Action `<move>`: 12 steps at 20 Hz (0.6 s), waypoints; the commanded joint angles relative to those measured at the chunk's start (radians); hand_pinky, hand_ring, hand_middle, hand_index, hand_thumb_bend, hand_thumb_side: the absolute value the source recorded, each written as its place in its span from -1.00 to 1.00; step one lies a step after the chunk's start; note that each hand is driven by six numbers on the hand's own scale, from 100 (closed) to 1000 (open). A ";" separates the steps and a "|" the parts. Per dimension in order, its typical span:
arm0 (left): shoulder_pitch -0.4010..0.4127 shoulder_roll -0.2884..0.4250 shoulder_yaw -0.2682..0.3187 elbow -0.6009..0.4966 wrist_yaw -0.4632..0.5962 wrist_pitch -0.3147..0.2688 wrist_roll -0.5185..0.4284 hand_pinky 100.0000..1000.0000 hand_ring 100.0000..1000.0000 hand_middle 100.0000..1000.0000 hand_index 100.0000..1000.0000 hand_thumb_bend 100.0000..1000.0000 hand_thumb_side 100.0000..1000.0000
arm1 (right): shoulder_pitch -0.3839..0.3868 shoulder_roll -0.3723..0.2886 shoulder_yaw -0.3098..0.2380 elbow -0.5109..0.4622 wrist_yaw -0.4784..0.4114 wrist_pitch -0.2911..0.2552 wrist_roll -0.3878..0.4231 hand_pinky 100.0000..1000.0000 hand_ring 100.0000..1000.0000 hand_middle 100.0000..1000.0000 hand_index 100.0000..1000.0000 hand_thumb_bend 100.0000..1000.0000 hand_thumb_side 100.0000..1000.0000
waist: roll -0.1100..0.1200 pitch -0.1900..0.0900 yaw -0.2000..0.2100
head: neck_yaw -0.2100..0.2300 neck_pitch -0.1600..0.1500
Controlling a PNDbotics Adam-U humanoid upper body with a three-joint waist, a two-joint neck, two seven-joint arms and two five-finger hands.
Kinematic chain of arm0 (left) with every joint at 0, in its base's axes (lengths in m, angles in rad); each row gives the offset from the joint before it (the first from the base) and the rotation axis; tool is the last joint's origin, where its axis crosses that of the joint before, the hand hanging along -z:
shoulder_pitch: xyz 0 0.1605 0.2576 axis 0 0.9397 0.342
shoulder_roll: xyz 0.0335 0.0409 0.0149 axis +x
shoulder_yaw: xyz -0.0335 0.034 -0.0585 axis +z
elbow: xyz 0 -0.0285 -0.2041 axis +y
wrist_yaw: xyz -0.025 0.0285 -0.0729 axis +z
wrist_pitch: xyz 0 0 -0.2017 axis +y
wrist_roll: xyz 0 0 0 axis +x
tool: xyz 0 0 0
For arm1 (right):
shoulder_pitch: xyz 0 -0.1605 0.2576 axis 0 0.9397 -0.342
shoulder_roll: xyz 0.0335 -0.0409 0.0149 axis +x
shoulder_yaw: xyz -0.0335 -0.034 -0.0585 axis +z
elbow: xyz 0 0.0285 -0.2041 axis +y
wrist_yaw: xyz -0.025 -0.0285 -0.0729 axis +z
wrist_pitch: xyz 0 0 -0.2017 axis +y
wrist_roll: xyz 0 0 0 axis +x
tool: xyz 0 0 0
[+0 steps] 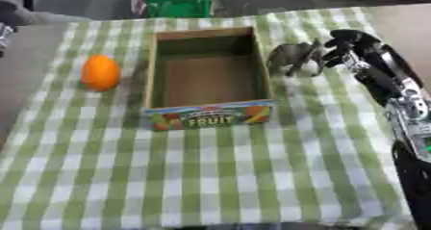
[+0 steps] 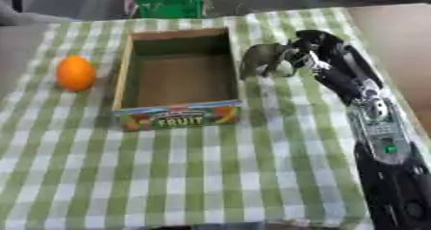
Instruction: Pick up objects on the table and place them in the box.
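Checked cloth (image 1: 210,176) | one box (image 1: 151,70) | one orange (image 1: 100,72) | one elephant (image 1: 296,57) | right robot hand (image 2: 310,48) clasping elephant

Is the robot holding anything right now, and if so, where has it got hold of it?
Its right hand is at the head end of the grey toy animal, but whether its fingers have closed on it cannot be told.

— From where do the two views look?
— Both from the head, angled down onto the checked tablecloth (image 1: 210,176), facing its far edge.
— What do they share?
— Nearly everything: box (image 1: 208,114), orange (image 2: 75,73), right hand (image 2: 313,46); the right eye view sits slightly rightward.
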 commanded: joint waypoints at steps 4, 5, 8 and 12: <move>-0.130 0.027 -0.043 0.240 -0.149 -0.050 -0.005 0.32 0.26 0.21 0.54 -1.00 0.16 | -0.022 -0.008 0.006 -0.005 0.002 -0.005 0.008 0.18 0.22 0.29 0.61 -1.00 -0.01 | 0.002 -0.018 -0.018 | 0.007 0.000; -0.147 0.017 -0.048 0.272 -0.169 -0.058 -0.003 0.33 0.26 0.22 0.54 -1.00 0.15 | -0.023 -0.008 0.007 -0.004 0.002 -0.006 0.009 0.18 0.22 0.29 0.61 -1.00 -0.01 | 0.002 -0.017 -0.022 | 0.009 0.000; -0.188 -0.016 -0.063 0.350 -0.239 -0.079 0.001 0.34 0.30 0.26 0.57 -1.00 0.07 | -0.026 -0.006 0.010 -0.001 0.003 -0.007 0.012 0.18 0.22 0.29 0.61 -1.00 -0.02 | 0.001 -0.016 -0.030 | 0.013 -0.001; -0.221 -0.065 -0.077 0.419 -0.300 -0.116 -0.014 0.36 0.32 0.30 0.61 -0.83 -0.28 | -0.032 -0.004 0.012 0.002 0.004 -0.010 0.015 0.18 0.22 0.29 0.61 -1.00 -0.02 | 0.000 -0.014 -0.038 | 0.018 -0.002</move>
